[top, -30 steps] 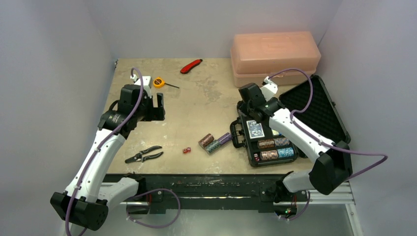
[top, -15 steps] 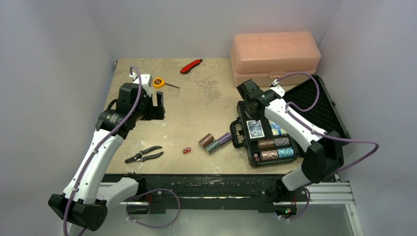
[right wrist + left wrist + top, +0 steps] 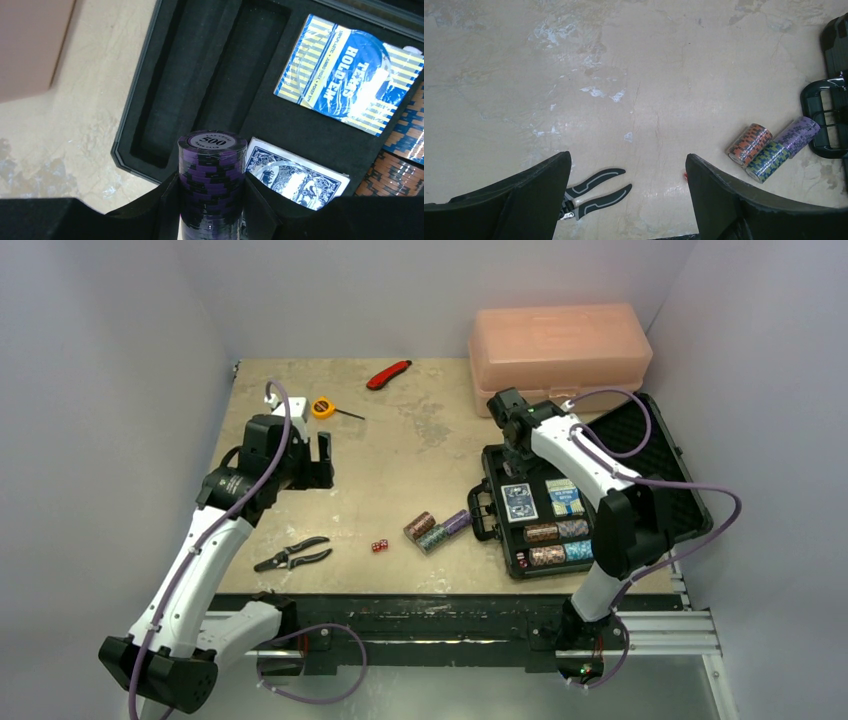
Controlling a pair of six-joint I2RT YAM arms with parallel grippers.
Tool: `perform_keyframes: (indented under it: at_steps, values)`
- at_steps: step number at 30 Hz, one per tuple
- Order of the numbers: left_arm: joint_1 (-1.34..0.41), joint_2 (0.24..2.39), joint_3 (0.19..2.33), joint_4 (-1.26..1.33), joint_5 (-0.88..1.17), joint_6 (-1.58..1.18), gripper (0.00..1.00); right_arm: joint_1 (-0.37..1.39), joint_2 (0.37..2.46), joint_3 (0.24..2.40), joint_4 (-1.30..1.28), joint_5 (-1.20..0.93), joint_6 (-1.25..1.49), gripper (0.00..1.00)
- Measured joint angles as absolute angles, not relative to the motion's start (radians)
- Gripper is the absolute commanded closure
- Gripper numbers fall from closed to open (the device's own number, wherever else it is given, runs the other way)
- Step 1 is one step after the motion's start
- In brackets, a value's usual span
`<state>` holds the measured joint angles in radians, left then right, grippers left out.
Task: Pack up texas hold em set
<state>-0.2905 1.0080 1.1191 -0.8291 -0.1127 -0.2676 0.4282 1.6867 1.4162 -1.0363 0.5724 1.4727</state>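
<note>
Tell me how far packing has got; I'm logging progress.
Done: two card decks and four chip rolls sit in the case. In hand: right pincer grips a purple roll over empty slots. Left: three loose rolls and red dice on the table.

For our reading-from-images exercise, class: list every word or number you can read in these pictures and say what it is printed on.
"500": top chip of the purple chip roll; the small print ringing it is blurred.
"TEXAS HOLD EM": blue striped card box, seen sideways; finer print unreadable.
Top and left wrist views: nothing legible.
</note>
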Motion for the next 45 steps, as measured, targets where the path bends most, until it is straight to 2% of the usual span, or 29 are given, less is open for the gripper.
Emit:
perform_keyframes:
  at_steps: [45]
  values:
    - [-0.290,0.957,1.097,-0.832,-0.165,-0.266,0.16,0.344,1.869,1.456,-1.033,0.434,1.540,1.00]
